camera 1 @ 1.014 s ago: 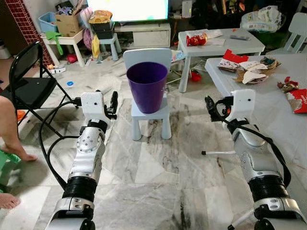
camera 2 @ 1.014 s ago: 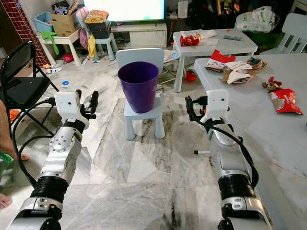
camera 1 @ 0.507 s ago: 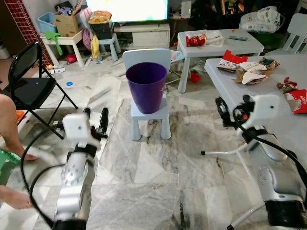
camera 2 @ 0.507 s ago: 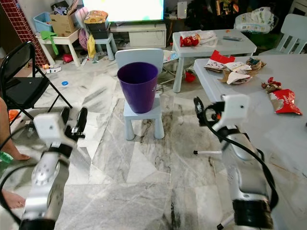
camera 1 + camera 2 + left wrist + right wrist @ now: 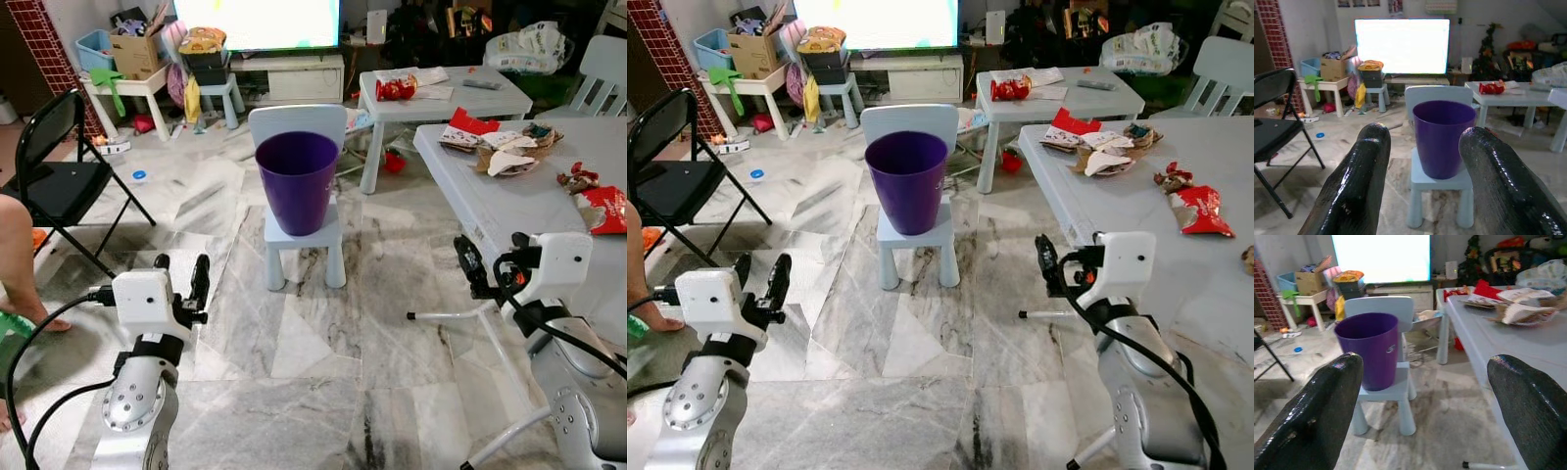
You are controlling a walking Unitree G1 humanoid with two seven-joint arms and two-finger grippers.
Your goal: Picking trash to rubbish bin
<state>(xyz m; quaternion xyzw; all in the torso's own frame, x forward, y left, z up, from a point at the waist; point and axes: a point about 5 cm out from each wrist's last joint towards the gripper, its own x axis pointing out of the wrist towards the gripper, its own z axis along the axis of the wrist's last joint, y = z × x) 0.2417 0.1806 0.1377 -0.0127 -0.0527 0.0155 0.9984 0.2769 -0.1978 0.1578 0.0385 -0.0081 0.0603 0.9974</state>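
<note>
A purple bin stands on a small pale blue chair in the middle of the marble floor. Trash lies on the grey table to my right: a pile of paper wrappers, a dark crumpled wrapper and a red packet. My left gripper is low at the left, open and empty, well short of the bin. My right gripper hangs open and empty beside the table's near edge. Both wrist views look between spread fingers at the bin.
A black folding chair stands at the left, with a person's leg and foot beside it. A small white table holding a red packet sits behind the bin. The grey table's leg bar lies on the floor. Boxes and clutter line the back wall.
Both arms have drawn back from beside the small chair toward me. The right gripper now sits closer to the grey table's edge. The view has tilted slightly.
</note>
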